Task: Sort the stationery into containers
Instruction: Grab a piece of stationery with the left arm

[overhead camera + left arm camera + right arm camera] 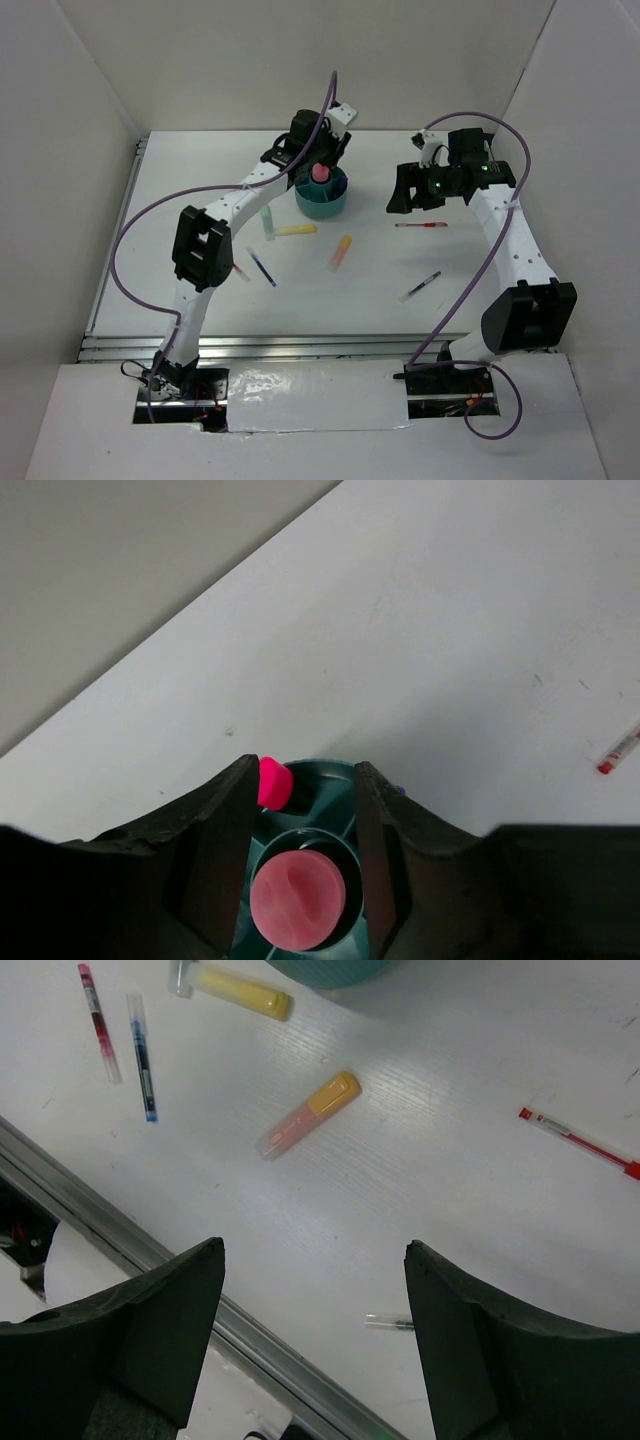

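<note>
Desk point(340, 310): white; clock directions below are read from the organizer in the overhead view.
Organizer point(322, 207): round and teal, at the far middle of the desk.
Left tool point(303, 800): hangs over the organizer with its fingers spread on either side of the central cup, pinching nothing.
Right tool point(315, 1260): raised above the desk at 3 o'clock, fingers spread wide with nothing between them.
Wide, round pink object: in the central cup.
Pink marker point(272, 783): its bright cap shows in an outer compartment.
Yellow marker point(295, 230): flat at 7 o'clock, near the organizer.
Orange marker point(341, 251): flat at 5 to 6 o'clock.
Green marker point(268, 222): at 8 o'clock.
Red pen point(420, 225): between 3 and 4 o'clock.
Black pen point(420, 286): between 4 and 5 o'clock, well apart.
Blue pen point(262, 267): at 7 o'clock.
Pink-red pen point(241, 272): at 9 o'clock of the blue pen, near it.
</note>
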You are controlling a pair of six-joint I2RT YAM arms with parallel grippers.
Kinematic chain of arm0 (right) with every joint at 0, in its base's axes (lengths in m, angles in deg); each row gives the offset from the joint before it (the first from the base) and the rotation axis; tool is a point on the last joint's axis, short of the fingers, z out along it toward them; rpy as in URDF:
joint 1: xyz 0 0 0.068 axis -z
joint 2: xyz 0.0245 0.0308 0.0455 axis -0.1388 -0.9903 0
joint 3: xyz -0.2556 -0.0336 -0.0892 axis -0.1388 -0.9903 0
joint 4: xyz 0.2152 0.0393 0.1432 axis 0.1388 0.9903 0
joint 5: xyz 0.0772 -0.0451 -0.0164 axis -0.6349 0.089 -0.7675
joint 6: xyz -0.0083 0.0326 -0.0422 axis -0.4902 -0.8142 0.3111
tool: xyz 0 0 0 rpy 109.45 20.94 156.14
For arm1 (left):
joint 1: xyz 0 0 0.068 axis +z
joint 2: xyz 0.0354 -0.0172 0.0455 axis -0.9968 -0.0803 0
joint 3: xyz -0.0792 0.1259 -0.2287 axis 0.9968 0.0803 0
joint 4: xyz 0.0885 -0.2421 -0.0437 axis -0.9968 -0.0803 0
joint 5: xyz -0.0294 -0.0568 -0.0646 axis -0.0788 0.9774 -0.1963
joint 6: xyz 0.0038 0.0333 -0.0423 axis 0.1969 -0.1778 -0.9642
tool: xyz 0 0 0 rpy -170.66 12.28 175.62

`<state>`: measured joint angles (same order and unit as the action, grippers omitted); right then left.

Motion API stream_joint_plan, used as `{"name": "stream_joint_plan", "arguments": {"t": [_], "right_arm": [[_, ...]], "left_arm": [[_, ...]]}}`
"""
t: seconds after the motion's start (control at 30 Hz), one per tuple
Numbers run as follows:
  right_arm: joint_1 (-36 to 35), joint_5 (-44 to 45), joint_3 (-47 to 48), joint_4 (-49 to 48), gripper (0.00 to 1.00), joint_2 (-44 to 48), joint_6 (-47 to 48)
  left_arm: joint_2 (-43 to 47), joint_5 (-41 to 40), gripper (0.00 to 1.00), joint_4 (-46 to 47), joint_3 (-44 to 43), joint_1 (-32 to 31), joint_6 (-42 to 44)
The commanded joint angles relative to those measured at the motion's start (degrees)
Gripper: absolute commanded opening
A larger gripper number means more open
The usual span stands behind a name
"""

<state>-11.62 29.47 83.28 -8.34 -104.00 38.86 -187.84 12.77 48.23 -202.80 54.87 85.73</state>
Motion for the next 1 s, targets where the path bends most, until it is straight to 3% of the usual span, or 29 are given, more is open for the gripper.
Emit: {"name": "stream_joint_plan", "arguments": {"t": [0.0,0.2,0.3,0.53,0.73,0.9,0.97], "right_arm": [[-1.0,-1.1,0.2,-3.5,0.79,0.0,-0.8],[-4.3,-1.6,0.7,-13.0,0.75,-4.6,-5.8],[-6.0,-3.2,5.2,-13.1,0.73,-9.9,-4.6],[-6.5,-7.5,17.6,-12.0,0.73,-25.8,-5.9],[-7.9,-3.3,25.2,-12.3,0.78,-33.0,-7.0],[-8.4,-1.6,23.9,-19.9,0.71,-32.0,-7.0],[-8.3,-1.4,26.3,-20.2,0.63,-32.6,-4.5]], "left_arm": [[6.1,4.5,0.55,4.3,1.9,1.0,-2.8],[12.7,10.3,0.76,5.4,6.0,3.5,-13.3],[17.2,15.6,0.81,4.7,8.9,6.2,-16.9],[30.1,21.5,0.81,4.2,21.8,13.2,-20.4],[40.2,23.4,0.8,5.0,33.9,17.2,-20.6],[45.1,27.8,0.77,5.4,40.3,20.2,-20.2],[46.2,30.8,0.76,5.2,41.6,21.0,-19.8]]}}
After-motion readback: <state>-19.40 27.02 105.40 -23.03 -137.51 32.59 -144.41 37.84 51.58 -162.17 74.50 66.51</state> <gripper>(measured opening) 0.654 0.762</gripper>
